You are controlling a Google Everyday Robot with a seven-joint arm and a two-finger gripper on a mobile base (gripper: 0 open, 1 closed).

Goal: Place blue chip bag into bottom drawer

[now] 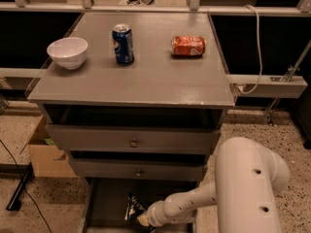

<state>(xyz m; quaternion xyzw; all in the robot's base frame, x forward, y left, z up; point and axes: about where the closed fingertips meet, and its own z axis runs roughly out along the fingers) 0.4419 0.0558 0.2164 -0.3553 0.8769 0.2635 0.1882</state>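
The blue chip bag, dark crinkly foil with pale edges, stands inside the open bottom drawer, near the middle of its grey floor. My gripper is low in the drawer at the bag's right lower side, right against it. The white forearm reaches in from the right, hiding some of the drawer's right part, and the bulky white arm housing is right of the drawer.
Two shut knobbed drawer fronts sit above the open drawer. On the grey cabinet top stand a white bowl, a blue soda can and a red crushed can. A cardboard box is on the floor at left.
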